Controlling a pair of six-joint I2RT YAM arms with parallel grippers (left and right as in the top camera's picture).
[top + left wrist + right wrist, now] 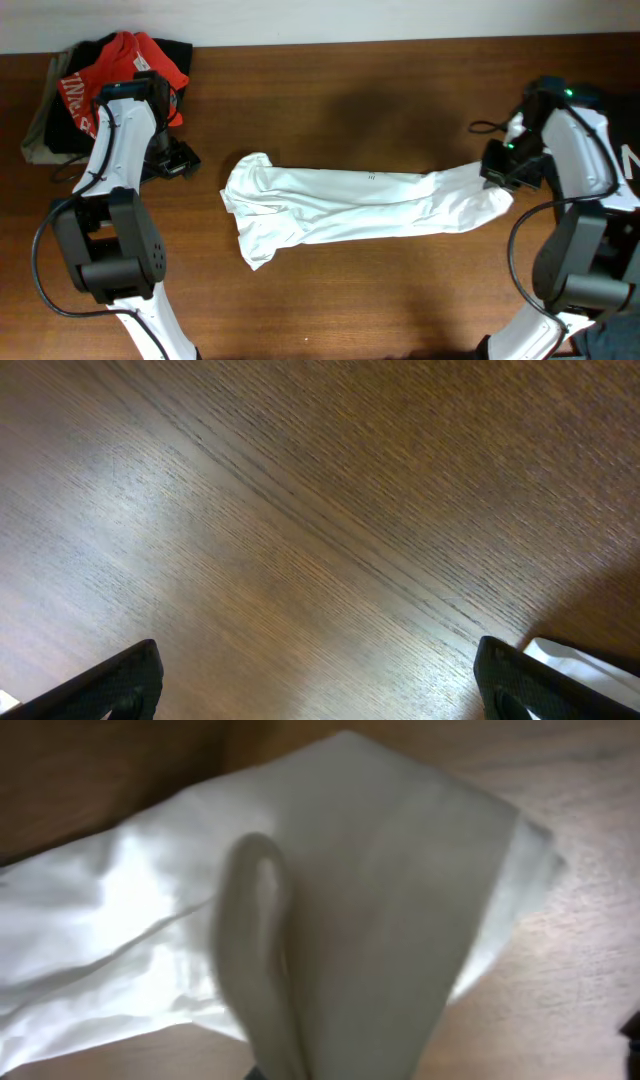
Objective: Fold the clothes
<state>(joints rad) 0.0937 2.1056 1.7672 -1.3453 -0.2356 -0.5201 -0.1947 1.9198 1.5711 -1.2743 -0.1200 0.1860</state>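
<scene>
The clothes (350,205), a plain white T-shirt, lie bunched into a long strip across the middle of the wooden table (360,90). My right gripper (505,175) is shut on the shirt's right end, which is pulled slightly upward. In the right wrist view the white cloth (350,870) fills much of the frame and hides the fingers. My left gripper (178,160) hangs open over bare wood, a little left of the shirt's left end and apart from it. Its two black fingertips (120,680) stand wide with nothing between them, and a white corner of the shirt (590,660) shows beside the right one.
A pile of other garments sits at the back left corner: a red one with white lettering (120,60), a black one (178,50) and an olive one (38,135). The left arm reaches over this pile. White print on a dark garment shows at the right edge.
</scene>
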